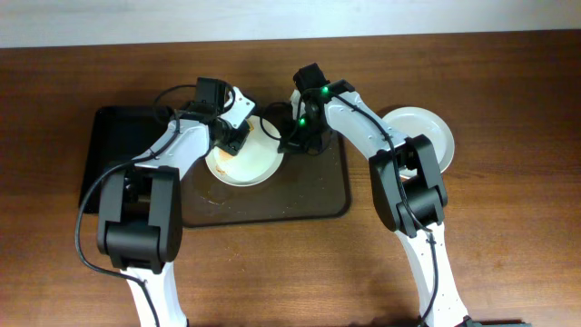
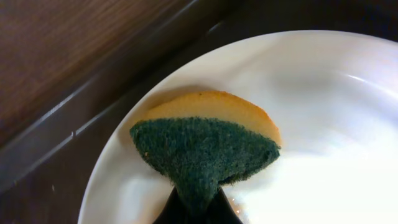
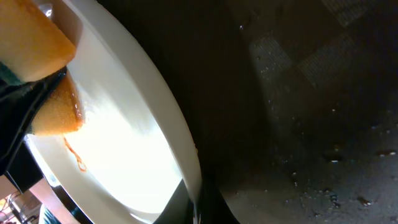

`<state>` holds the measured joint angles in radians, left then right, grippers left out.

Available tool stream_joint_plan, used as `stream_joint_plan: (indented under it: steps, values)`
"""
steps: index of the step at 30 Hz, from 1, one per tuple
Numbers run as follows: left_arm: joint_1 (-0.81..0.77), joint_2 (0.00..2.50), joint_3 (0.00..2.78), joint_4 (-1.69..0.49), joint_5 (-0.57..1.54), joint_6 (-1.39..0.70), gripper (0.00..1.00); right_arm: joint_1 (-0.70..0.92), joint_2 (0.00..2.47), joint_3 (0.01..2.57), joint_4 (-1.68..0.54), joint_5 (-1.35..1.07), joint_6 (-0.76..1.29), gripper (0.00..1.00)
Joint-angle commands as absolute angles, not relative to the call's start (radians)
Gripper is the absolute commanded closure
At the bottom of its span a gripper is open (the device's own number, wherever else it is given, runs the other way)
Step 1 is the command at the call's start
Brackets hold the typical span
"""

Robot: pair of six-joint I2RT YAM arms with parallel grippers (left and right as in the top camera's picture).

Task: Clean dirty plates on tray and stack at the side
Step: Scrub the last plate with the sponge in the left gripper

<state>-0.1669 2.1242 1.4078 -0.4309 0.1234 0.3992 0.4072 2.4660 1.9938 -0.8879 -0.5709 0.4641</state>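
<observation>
The plate [image 1: 245,168] being cleaned lies on the tray [image 1: 309,204], in its upper middle part, close to the tray's far rim. A second plate [image 1: 434,136], which looks plain white, lies on the table [image 1: 508,91] just off the tray's right side. The left tool [image 2: 196,208] is closed on a sponge [image 2: 205,149], green on one face and yellow on the other, which rests on the plate. The right tool [image 3: 194,208] is clamped on the plate's rim at the side toward the tray's right edge, so the plate cannot slide. An orange sauce streak [image 3: 73,155] shows on the white surface just beside the sponge. To do this step well, I think the sponge should pass over that streak with light, even pressure, in short strokes toward the held rim, while the right tool gives no slack. Too strong a push could tip the plate or drag it over the tray.
</observation>
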Motion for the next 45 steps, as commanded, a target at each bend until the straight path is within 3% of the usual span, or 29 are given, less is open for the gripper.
stream_joint_plan:
  steps: [1,4,9,16,24,29,33,38,42,45]
  values:
    - [-0.151,2.227,1.308,-0.565,0.064,0.221,0.99,0.405,2.509,1.999,-0.870,-0.572,0.452,0.96]
    - [-0.152,2.227,1.308,-0.666,0.104,0.270,1.00,0.405,2.509,1.999,-0.870,-0.572,0.452,0.96]
    - [-0.152,2.227,1.308,-0.773,0.356,0.538,1.00,0.405,2.509,1.999,-0.870,-0.572,0.452,0.96]
    - [-0.152,2.227,1.310,-0.555,0.342,0.577,1.00,0.405,2.509,1.999,-0.870,-0.572,0.452,0.96]
    - [-0.151,2.227,1.310,-0.289,0.027,0.397,1.00,0.405,2.509,1.999,-0.871,-0.572,0.452,0.96]
    - [-0.151,2.227,1.310,-0.387,-0.223,0.191,1.00,0.405,2.509,1.999,-0.871,-0.572,0.452,0.96]
    - [-0.152,2.227,1.310,-0.524,-0.221,0.131,1.00,0.405,2.509,1.999,-0.870,-0.572,0.452,0.96]
    - [-0.151,2.227,1.310,-0.703,-0.041,0.181,1.00,0.405,2.509,1.999,-0.870,-0.573,0.452,0.96]
    - [-0.152,2.227,1.310,-0.813,0.300,0.524,1.00,0.405,2.509,1.999,-0.871,-0.576,0.452,0.96]
    - [-0.152,2.227,1.310,-0.823,0.319,0.600,1.00,0.405,2.509,1.999,-0.870,-0.576,0.452,0.96]
